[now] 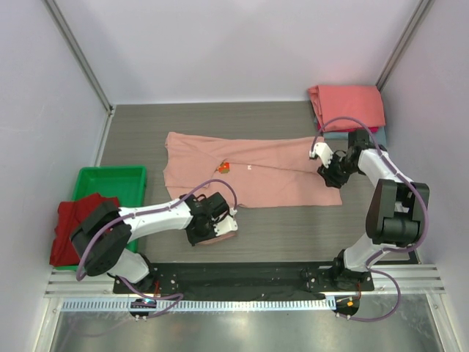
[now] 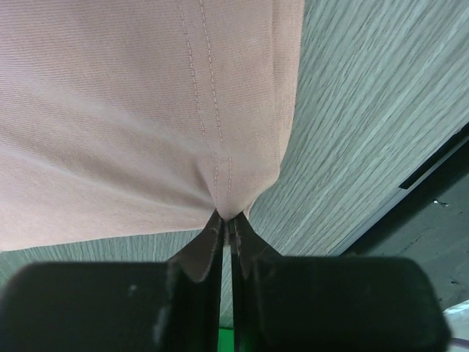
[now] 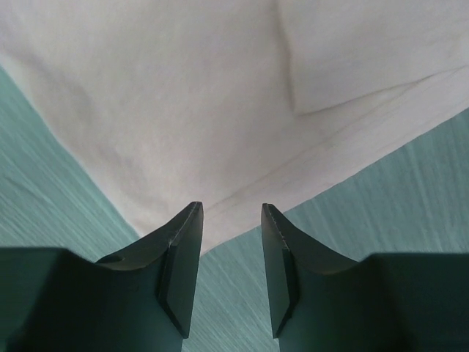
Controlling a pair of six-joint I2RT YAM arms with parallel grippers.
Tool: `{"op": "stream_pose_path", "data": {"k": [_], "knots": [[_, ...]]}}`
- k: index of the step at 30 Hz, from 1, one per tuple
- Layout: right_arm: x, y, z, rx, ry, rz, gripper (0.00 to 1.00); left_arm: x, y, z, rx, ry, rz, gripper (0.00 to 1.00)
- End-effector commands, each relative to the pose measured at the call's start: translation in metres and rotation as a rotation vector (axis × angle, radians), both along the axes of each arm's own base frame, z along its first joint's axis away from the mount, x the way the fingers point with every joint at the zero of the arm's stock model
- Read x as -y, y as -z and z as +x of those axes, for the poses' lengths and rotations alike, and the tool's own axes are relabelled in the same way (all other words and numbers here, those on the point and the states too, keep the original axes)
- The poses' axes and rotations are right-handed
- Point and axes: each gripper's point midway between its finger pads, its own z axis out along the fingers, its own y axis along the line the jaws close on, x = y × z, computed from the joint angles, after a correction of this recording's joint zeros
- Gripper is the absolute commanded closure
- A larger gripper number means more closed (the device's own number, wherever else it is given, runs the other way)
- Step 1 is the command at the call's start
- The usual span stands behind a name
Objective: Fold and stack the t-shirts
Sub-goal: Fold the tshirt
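Note:
The dusty-pink t-shirt [image 1: 256, 174] lies spread across the middle of the table, with its small chest print [image 1: 224, 167] showing. My left gripper [image 1: 217, 222] is shut on a hemmed corner of this shirt near the front edge. In the left wrist view the pink cloth [image 2: 146, 110] is pinched between the closed jaws [image 2: 228, 220]. My right gripper [image 1: 327, 170] is open at the shirt's right edge. In the right wrist view the jaws [image 3: 231, 213] straddle the hem of the cloth [image 3: 220, 95], which looks pale there.
A folded coral-red shirt [image 1: 347, 104] lies at the back right on a blue-grey one [image 1: 338, 135]. A dark red shirt [image 1: 73, 224] lies crumpled at the left, partly in the green tray [image 1: 110, 176]. White walls stand on both sides.

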Motion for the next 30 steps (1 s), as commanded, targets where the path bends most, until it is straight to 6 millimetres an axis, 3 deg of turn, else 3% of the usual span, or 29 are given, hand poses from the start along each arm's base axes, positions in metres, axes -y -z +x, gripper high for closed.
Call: {"op": "stream_pose_path", "data": {"k": [1,5,10,22,30], "knots": [[0.018,-0.005,-0.004,0.096,-0.148,-0.089,0.57,-0.003,0.013,0.006,0.043,0.0,0.004,0.99],[0.026,0.015,-0.02,0.047,-0.247,-0.135,0.6,-0.008,0.013,0.007,0.042,-0.005,0.015,1.0],[0.026,0.025,-0.026,0.025,-0.307,-0.145,0.6,-0.011,0.014,0.008,0.034,-0.032,0.021,1.0],[0.02,0.001,-0.044,0.003,-0.337,-0.124,0.59,-0.012,0.014,0.017,0.04,-0.053,0.029,1.0],[0.02,0.008,-0.06,-0.045,-0.352,-0.133,0.6,-0.013,0.014,0.018,0.041,-0.061,0.032,1.0]]}}
